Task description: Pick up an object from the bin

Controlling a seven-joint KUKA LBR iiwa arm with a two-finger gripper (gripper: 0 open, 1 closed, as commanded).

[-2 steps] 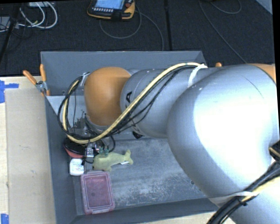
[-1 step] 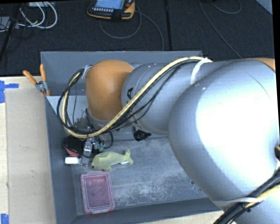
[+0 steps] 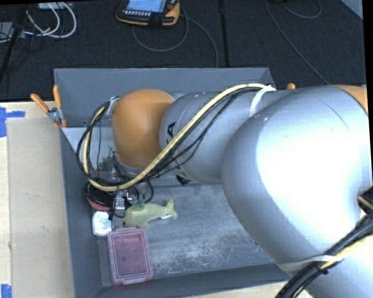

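Camera view: grey bin [image 3: 86, 265] is holding four loose things, all at its left side. One pale green fish-shaped toy [image 3: 154, 212] is lying flat, tail pointing right. One flat pink rectangular box [image 3: 130, 256] is sitting just nearer, by the near wall. One small white piece [image 3: 101, 225] and one red-and-black round thing [image 3: 96, 196] are lying by the left wall. Hand [image 3: 119, 203] is hanging at the toy's left end, below the orange wrist cover [image 3: 138, 126]; spread or pressed together, cannot tell.
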